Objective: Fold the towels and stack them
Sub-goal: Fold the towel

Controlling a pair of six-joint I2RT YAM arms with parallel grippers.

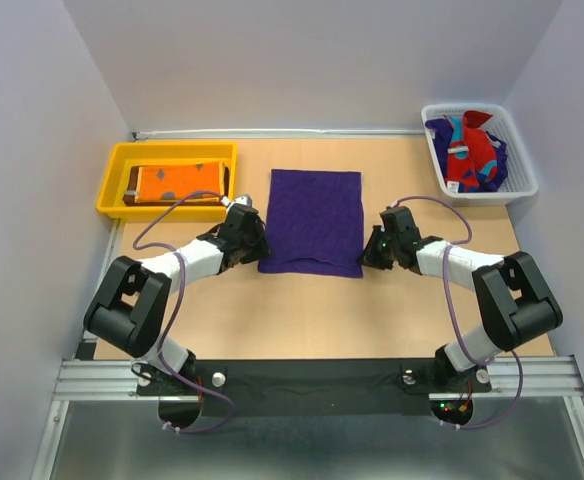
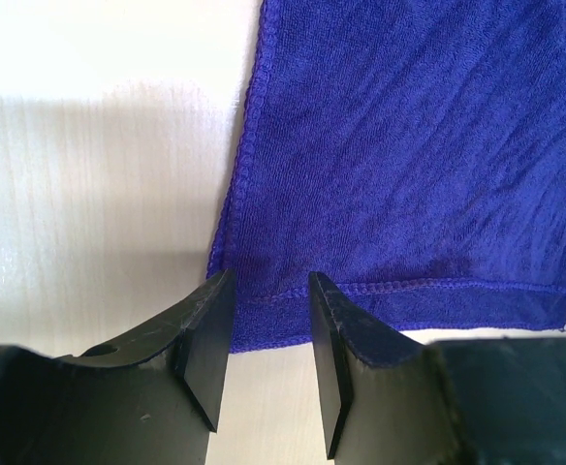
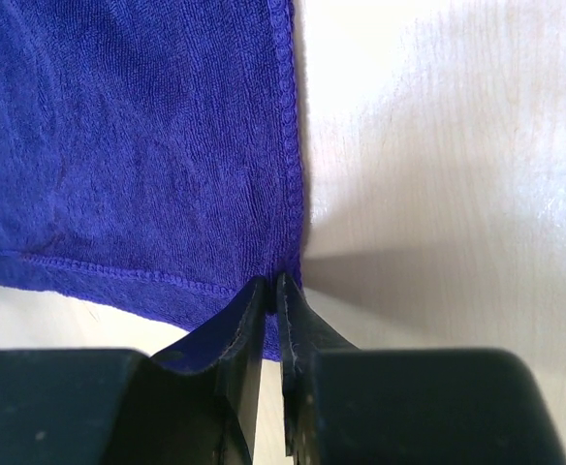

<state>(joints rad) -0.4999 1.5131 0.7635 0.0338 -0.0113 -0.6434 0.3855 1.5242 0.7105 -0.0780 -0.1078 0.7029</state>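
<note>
Left tool [image 2: 270,281], right tool [image 3: 271,281], one purple towel [image 1: 312,220]

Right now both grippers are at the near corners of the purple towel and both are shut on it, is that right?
Not quite: both are at the near corners of the purple towel, but neither gripper is shut on it. The left wrist view shows the left gripper open at the hem.

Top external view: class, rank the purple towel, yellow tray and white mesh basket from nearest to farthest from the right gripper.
1. purple towel, its near right corner just under the right gripper.
2. white mesh basket, far right.
3. yellow tray, far left.
</note>
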